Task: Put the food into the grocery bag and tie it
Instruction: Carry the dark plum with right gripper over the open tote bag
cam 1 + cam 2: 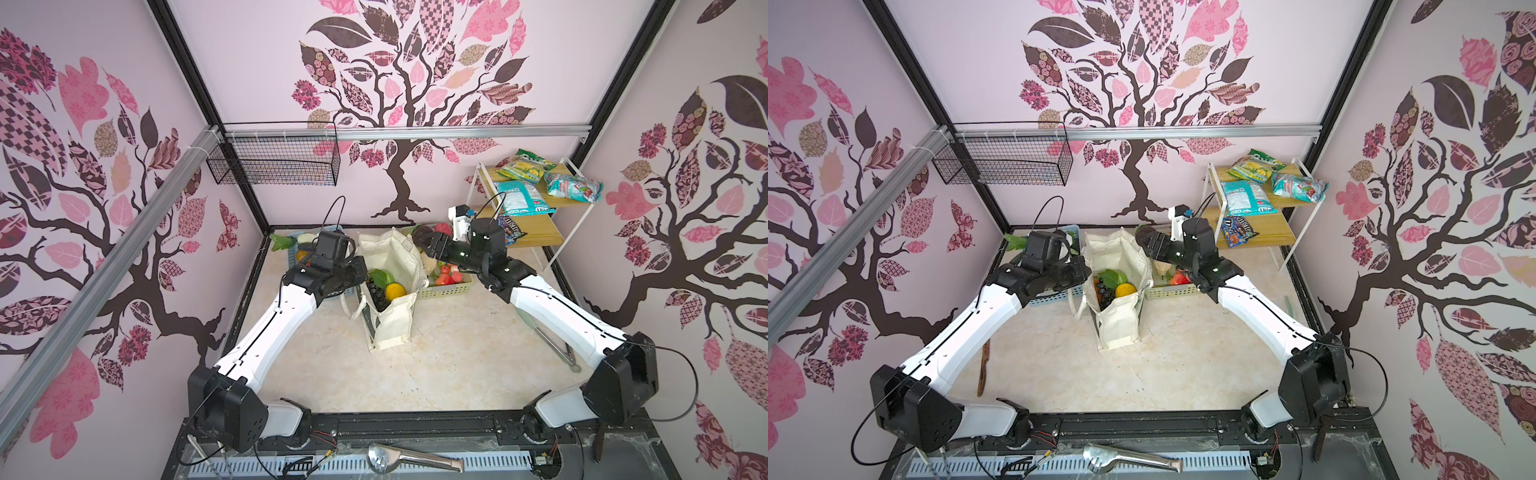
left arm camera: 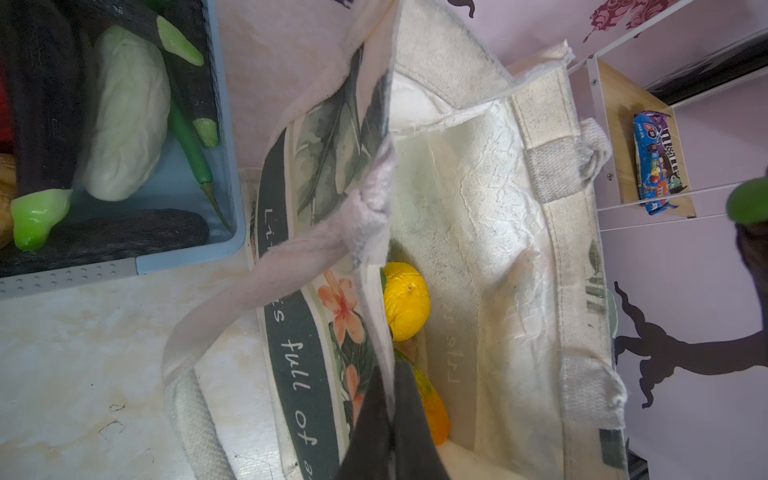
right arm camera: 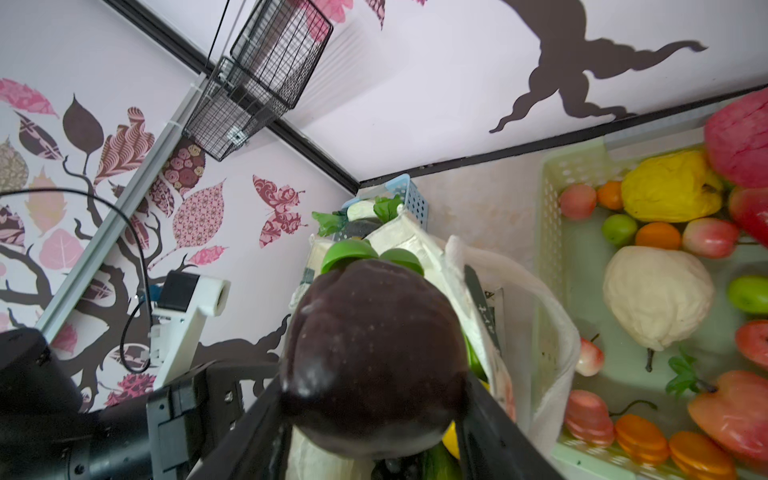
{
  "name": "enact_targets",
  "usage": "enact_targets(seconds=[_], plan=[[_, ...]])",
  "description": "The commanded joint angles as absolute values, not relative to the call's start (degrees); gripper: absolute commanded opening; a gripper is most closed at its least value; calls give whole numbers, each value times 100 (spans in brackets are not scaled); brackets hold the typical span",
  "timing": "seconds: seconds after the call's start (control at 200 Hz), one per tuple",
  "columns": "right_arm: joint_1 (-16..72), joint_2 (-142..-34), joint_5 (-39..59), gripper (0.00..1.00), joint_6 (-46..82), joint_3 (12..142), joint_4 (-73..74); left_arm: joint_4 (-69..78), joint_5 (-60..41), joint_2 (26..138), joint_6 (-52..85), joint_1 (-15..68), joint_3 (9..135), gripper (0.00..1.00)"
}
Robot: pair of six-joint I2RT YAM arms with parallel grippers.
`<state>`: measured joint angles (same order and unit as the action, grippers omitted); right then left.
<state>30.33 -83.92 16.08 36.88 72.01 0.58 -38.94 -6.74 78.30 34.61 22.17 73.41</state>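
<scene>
On the counter (image 1: 415, 374) the grocery bag (image 1: 395, 328) stood central, its 9 o'clock rim pinched tight in the left tool (image 2: 392, 374). If that hold slipped, the mouth might sag. The right tool (image 1: 427, 244), clamped on a dark fruit (image 3: 374, 353), hung at the bag's 1 o'clock corner, where an early release could bounce it outside. Counted: one bag, a blue basket (image 2: 187, 255) and a pale basket (image 1: 449, 289), two tools, four snack packets (image 1: 523, 197), one held fruit.

My left claw (image 2: 390, 415) is clamped on the rim of the grocery bag (image 2: 490, 232) | bag mouth gapes, yellow fruit (image 2: 406, 305) and orange fruit (image 2: 438, 417) lie inside | blue basket (image 2: 227, 174) just beside it on the bench (image 2: 75, 365), holding a pale cabbage (image 2: 124, 120) | dark fruit (image 2: 755, 249) with green cap at my view's edge
</scene>
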Motion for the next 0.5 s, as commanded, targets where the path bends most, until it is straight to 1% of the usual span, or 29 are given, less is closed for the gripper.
enact_targets(seconds=[0.0,0.355,0.495], plan=[[3289,-8292,1463,61,3527,7163,-43,-3788,-731,7621,3385,2267,7295,0],[3900,-8503,1238,61,3174,7152,-418,-3865,-808,7736,3255,2267,7480,0],[3973,-8627,1204,62,3004,7090,-597,-3843,-800,7739,3202,2263,7458,0]])
